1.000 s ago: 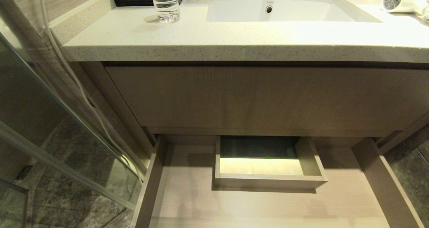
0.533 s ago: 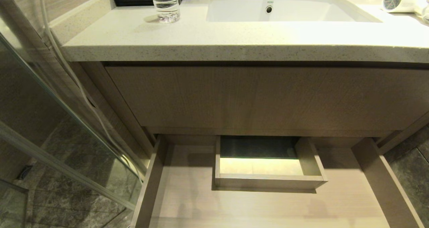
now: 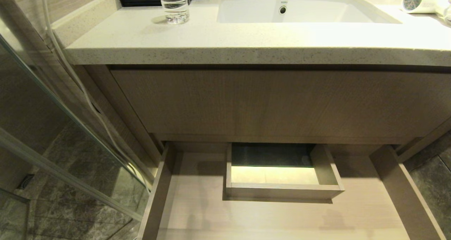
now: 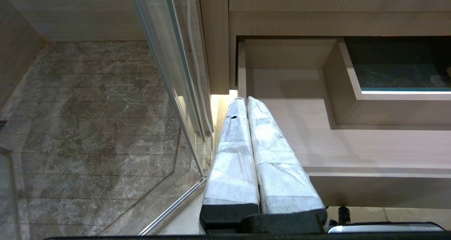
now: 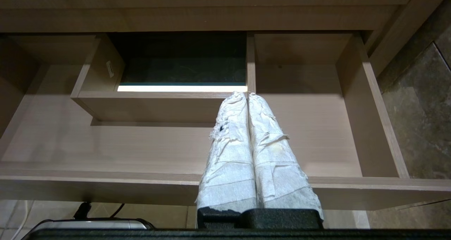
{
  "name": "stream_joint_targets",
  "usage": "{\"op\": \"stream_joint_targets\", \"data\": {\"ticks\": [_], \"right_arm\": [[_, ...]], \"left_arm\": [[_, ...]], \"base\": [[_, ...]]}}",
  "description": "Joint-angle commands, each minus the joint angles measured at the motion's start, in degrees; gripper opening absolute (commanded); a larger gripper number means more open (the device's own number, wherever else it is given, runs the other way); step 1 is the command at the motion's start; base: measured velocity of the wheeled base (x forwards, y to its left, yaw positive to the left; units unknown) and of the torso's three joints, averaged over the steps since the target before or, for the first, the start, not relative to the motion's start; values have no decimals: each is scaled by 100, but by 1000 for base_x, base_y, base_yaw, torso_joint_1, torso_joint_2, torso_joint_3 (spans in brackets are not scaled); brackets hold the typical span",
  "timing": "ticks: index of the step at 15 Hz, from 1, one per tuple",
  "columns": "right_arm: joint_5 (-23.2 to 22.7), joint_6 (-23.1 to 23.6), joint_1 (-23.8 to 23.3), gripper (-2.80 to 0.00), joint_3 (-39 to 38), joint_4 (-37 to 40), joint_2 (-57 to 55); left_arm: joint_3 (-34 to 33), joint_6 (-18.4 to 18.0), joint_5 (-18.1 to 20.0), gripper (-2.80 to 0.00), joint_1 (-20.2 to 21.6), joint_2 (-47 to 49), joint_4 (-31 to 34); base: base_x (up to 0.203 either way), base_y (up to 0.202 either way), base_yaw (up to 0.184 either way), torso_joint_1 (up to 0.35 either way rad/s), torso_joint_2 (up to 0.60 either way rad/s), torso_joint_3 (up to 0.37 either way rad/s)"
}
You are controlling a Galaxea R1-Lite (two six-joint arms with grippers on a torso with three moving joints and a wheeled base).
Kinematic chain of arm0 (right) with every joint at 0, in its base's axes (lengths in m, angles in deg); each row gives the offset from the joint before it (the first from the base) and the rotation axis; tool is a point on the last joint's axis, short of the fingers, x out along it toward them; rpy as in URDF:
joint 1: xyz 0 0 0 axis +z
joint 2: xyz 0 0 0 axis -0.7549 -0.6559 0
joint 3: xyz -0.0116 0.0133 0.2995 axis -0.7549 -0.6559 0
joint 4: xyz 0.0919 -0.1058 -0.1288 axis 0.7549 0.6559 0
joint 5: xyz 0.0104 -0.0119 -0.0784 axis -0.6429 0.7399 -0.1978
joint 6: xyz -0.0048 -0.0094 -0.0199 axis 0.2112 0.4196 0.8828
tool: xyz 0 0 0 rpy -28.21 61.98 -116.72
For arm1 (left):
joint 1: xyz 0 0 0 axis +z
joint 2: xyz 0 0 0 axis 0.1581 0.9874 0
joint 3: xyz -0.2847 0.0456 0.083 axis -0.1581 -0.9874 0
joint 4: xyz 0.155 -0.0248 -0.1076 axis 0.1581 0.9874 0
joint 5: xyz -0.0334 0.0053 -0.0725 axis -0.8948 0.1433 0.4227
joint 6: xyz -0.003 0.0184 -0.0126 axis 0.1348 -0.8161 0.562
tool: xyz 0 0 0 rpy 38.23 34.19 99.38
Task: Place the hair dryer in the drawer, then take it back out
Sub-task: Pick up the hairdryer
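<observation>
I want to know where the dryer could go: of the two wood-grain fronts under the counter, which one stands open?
The lower one: the drawer is pulled out, its floor and boxed cutout showing. The taller panel above it sits closed under the countertop.
</observation>
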Motion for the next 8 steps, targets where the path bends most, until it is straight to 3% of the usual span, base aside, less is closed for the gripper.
{"op": "stream_joint_targets", "data": {"ticks": [1, 8], "right_arm": [[2, 9, 0, -280, -9, 12, -7], [2, 18, 0, -280, -9, 6, -13]], "left_arm": [[0, 4, 0, -280, 0, 0, 0], [0, 4, 0, -280, 0, 0, 0]], "base": [[0, 0, 0, 0, 0, 0], [0, 0, 0, 13, -48, -35]]}}
